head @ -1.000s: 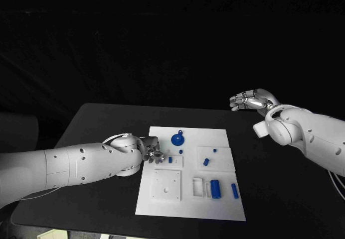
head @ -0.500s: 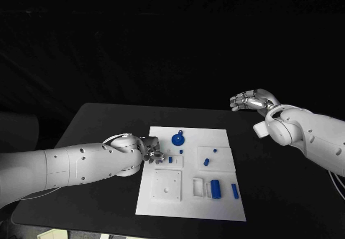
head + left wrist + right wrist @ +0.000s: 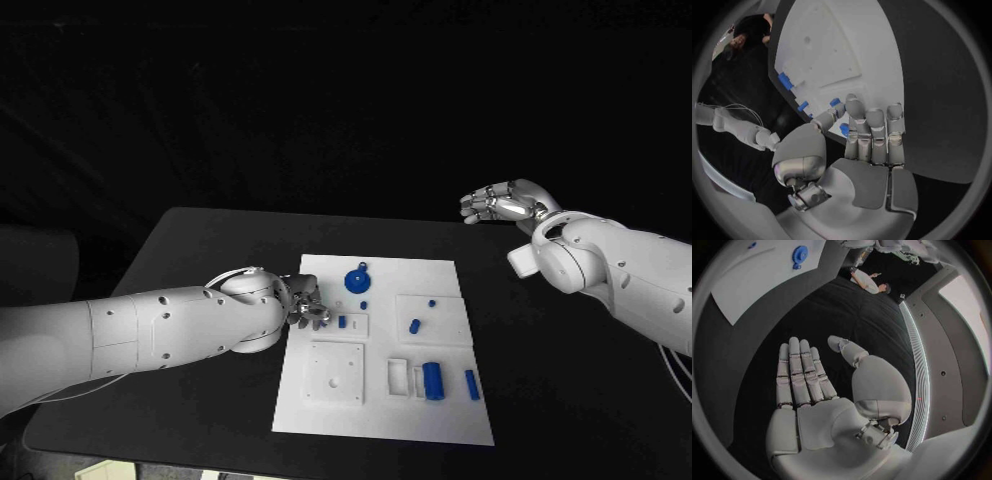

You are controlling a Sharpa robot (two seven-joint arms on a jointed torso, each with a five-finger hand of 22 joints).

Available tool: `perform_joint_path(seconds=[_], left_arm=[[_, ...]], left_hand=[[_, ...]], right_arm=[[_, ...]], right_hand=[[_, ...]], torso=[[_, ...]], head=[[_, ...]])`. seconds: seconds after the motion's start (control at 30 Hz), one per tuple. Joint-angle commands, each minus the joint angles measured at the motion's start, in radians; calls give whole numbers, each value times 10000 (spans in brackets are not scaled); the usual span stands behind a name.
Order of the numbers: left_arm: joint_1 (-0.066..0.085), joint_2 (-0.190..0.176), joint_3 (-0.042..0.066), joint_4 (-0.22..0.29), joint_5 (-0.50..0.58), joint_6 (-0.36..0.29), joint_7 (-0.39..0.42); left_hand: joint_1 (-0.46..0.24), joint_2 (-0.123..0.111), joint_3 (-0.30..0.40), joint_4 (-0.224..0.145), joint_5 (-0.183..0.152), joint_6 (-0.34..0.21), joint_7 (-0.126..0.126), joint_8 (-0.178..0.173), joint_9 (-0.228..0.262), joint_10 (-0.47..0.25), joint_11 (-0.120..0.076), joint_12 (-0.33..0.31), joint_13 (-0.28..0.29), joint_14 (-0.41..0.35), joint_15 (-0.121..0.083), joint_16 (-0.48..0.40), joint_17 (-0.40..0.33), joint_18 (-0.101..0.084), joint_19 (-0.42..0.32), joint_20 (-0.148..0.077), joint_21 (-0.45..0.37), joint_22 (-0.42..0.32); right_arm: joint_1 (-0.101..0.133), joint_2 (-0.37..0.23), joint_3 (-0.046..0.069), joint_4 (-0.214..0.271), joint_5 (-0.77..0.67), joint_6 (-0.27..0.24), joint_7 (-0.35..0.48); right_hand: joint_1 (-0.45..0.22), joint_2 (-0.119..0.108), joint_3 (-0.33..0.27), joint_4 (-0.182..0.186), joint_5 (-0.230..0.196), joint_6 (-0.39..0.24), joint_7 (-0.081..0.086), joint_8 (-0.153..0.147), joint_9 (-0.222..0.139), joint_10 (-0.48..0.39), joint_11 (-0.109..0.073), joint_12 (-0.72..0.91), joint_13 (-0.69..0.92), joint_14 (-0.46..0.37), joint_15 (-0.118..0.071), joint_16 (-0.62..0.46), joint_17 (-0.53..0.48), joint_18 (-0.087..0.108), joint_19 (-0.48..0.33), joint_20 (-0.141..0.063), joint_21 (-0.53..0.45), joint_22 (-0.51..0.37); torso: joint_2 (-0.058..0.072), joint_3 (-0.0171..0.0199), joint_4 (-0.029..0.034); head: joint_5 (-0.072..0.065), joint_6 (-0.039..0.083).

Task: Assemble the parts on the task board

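The white task board lies in the middle of the black table. On it are a blue gear, small blue pegs, and a thick blue cylinder beside a thin one. My left hand hangs over the board's left edge by the peg. In the left wrist view its fingers are bent and the thumb stands close to them. A blue piece shows in the gap; I cannot tell whether they touch it. My right hand is raised beyond the table's far right, and its palm is flat and holds nothing.
A white square plate with a hole sits in the board's near left part. Bare black table lies to the left of the board and beyond it. The right forearm hangs over the table's right side.
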Motion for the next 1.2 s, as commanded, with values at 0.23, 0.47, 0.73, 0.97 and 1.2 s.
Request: perform_joint_path(seconds=[0.23, 0.47, 0.73, 0.97, 1.2], left_arm=[[32, 12, 53, -87, 436, 621, 167], [32, 24, 110, -75, 472, 548, 257], [50, 89, 228, -168, 477, 723, 278], [61, 137, 228, -332, 485, 860, 270], [76, 166, 227, -423, 517, 1148, 243]], left_hand=[[433, 501, 347, -330, 13, -23, -44, 23, -20, -45, -138, 34, 10, 48, -12, 48, 1, 25, 79, -964, -32, 188], [436, 502, 352, -331, 13, -24, -44, 27, -22, -45, -139, 37, 10, 47, -12, 48, 0, 23, 72, -963, -38, 188], [440, 494, 354, -336, 15, -24, -45, 31, -23, -44, -140, 40, 11, 49, -13, 50, 0, 23, 68, -963, -41, 188], [445, 487, 358, -338, 19, -24, -46, 35, -24, -43, -141, 44, 12, 49, -13, 51, 0, 22, 64, -962, -45, 188], [453, 481, 361, -341, 22, -24, -47, 40, -25, -42, -141, 48, 13, 49, -14, 53, 0, 21, 60, -962, -48, 188]], right_arm=[[-2, 11, 4, -3, -83, 149, 62], [-2, 22, 4, -3, -84, 152, 66], [-2, 23, 4, -5, -85, 153, 68], [-2, 16, 4, -2, -86, 156, 67], [-2, 8, 4, -4, -86, 160, 66]], right_hand=[[48, 0, -42, 27, 71, -72, 17, 22, -17, 73, 25, -71, -17, -64, 33, -67, 15, -92, -63, 1, -46, 18], [49, 2, -41, 27, 75, -73, 17, 23, -18, 74, 25, -71, -18, -64, 33, -67, 16, -92, -63, 1, -47, 19], [49, 3, -41, 28, 77, -74, 17, 25, -20, 74, 25, -72, -19, -65, 33, -68, 16, -92, -64, 2, -48, 19], [50, 3, -41, 27, 79, -75, 17, 25, -21, 74, 25, -72, -20, -65, 33, -69, 16, -92, -65, 1, -49, 20], [52, 3, -40, 25, 80, -76, 17, 27, -23, 74, 24, -73, -21, -65, 33, -69, 17, -92, -65, 1, -50, 21]], torso=[[1, 21, -12], [-4, 8, 2], [-3, 7, 3], [-5, 10, 6], [-4, 13, 3]], head=[[2, 16], [-14, 6], [-16, 12], [-25, 10], [-35, 6]])
